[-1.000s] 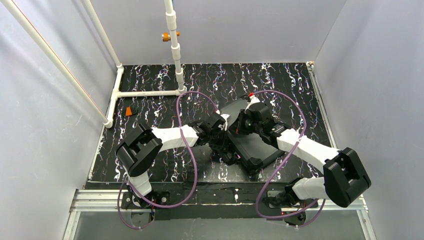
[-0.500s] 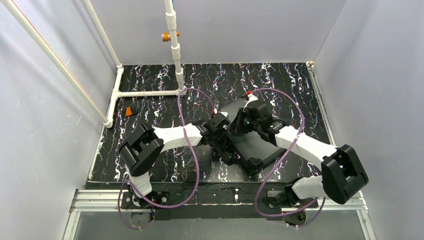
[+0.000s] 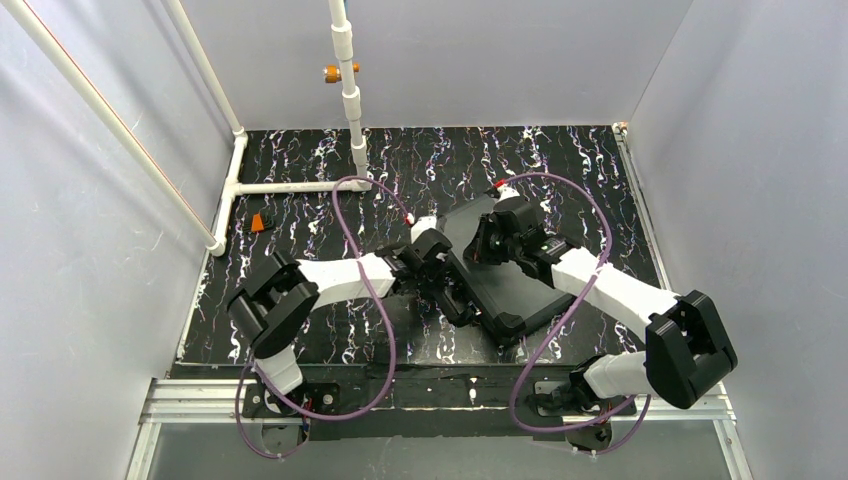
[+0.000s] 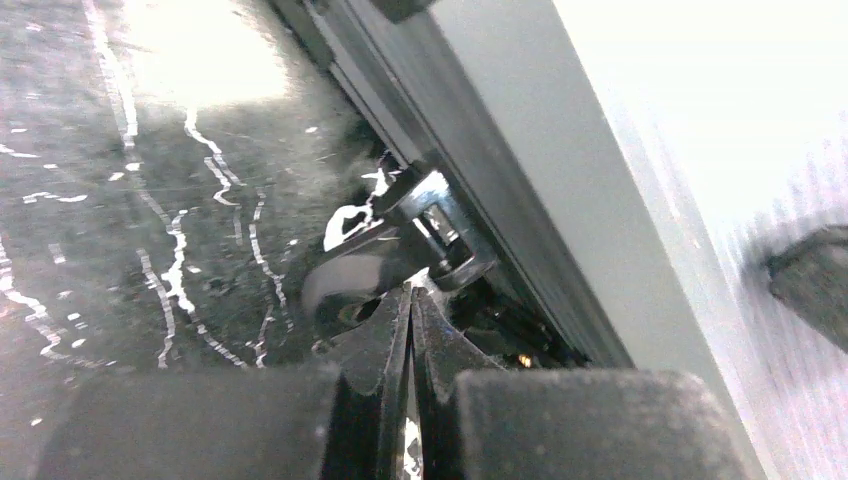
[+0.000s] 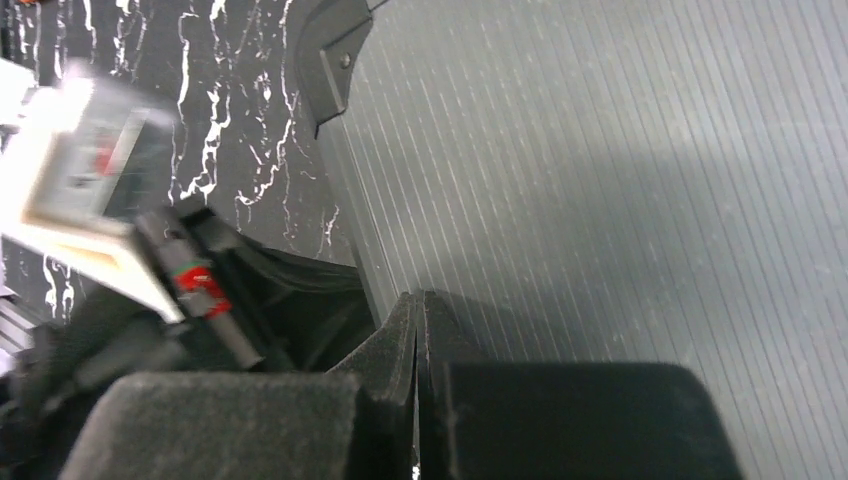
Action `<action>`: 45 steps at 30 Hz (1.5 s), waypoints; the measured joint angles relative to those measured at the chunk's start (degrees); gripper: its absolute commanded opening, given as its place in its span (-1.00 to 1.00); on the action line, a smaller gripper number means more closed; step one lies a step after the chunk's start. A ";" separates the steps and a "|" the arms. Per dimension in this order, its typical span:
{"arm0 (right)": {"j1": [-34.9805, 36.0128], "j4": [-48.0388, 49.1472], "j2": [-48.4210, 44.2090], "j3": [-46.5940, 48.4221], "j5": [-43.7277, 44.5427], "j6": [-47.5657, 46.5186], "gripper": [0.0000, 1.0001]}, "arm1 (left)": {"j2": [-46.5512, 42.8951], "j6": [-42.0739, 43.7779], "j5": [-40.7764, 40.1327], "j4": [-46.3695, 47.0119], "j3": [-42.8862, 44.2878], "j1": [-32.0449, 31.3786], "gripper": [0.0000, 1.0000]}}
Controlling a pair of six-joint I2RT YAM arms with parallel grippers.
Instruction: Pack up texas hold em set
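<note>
case closed between the arms, latching in hand
over the last second the left claw (image 4: pixel 411 300) has crept along the case (image 3: pixel 508 285) edge to a latch (image 4: pixel 440 225), fingers pressed together; right claw (image 5: pixel 417 305), also pressed together, bears on the ribbed lid (image 5: pixel 620 180). judged: only fastening remains

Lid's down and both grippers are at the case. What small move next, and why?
Probably ease the left gripper forward to push the latch flat: the latch sits just ahead of that shut gripper and seems to stick out, while the right gripper, shut, is at the lid.
</note>
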 measured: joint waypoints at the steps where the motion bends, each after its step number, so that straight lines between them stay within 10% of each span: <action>1: 0.00 -1.11 -0.09 0.44 0.42 -0.20 -0.97 | -1.09 0.11 -0.48 0.02 -0.63 0.22 -1.00; 21: -0.02 -19.96 -3.54 8.15 6.12 -7.10 -0.95 | -45.88 22.62 -13.73 -0.04 -16.41 0.52 -0.80; 36: -0.04 -14.27 -16.70 11.47 3.13 -13.57 0.91 | -56.30 50.82 -24.11 -14.53 -8.61 1.42 0.85; 45: -0.04 -9.73 -21.88 10.62 3.02 -14.64 0.97 | -59.01 58.47 -25.88 -8.98 -16.02 2.47 0.97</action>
